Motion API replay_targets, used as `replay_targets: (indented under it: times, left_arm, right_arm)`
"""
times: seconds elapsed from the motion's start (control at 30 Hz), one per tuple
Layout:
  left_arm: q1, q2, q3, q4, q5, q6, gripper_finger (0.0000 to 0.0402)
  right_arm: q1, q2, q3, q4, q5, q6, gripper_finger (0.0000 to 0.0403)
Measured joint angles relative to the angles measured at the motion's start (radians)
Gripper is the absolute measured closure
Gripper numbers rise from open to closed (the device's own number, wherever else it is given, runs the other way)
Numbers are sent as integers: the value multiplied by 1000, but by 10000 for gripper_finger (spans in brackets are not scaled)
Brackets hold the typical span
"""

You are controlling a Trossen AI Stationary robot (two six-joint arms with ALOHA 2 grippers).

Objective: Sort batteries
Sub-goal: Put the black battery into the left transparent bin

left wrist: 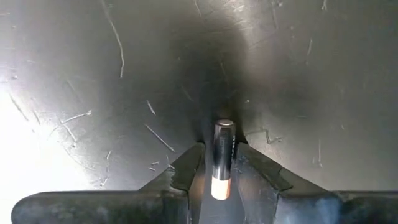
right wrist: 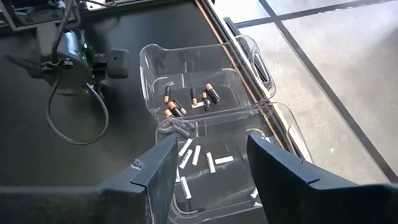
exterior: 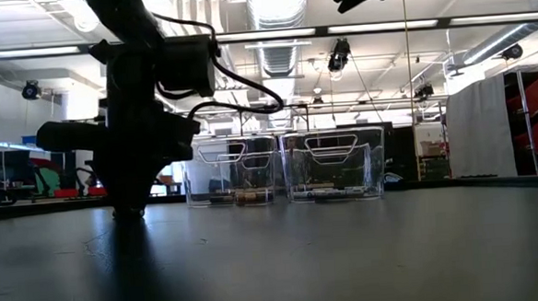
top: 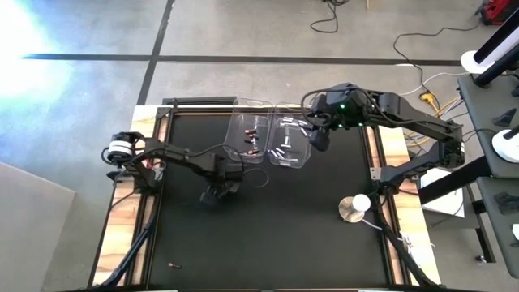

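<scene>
My left gripper [top: 217, 193] points straight down at the black mat [top: 284, 227], left of the middle, and is shut on a dark battery with a copper end [left wrist: 222, 155]. Its fingertips reach the mat in the low view [exterior: 129, 209]. My right gripper [right wrist: 211, 144] hangs open and holds nothing, high above two clear bins at the far side. One bin [right wrist: 186, 81] holds several dark, copper-ended batteries [right wrist: 186, 102]. The other bin [right wrist: 280, 134] holds several silver-white batteries [right wrist: 199, 158]. My left gripper pinches the battery's two long sides [left wrist: 217, 152] between its two fingers [left wrist: 186, 168], about midway along it. The fingers come from above, pointing down, one on each side of the battery. The battery lies flat on the mat.
A round white-and-metal disc [top: 354, 208] sits on the mat at the right. A single small battery [top: 172, 264] lies near the front left corner. Wooden strips [top: 389, 162] and dark rails border the mat. Bare mat stretches across the near half.
</scene>
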State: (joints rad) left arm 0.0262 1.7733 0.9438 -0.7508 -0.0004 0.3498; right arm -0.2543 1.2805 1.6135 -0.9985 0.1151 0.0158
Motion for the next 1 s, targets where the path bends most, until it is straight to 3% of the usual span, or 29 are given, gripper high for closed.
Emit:
replay_targets:
  times: [0.17,0.37,0.6,1.0]
  left_arm:
    - [-1,-4,-36,38,-10,-60,331]
    - [0,-4,-26,38,-21,-113,389]
    - [-1,-31,18,-4,-37,-146,390]
    - [0,-201,166,-86,-44,-228,394]
  right_arm:
    - [0,-17,0,0,20,-1,223]
    - [-1,-60,0,1,60,0,220]
    - [-1,-138,17,1,72,15,229]
    - [0,-194,11,-21,72,77,252]
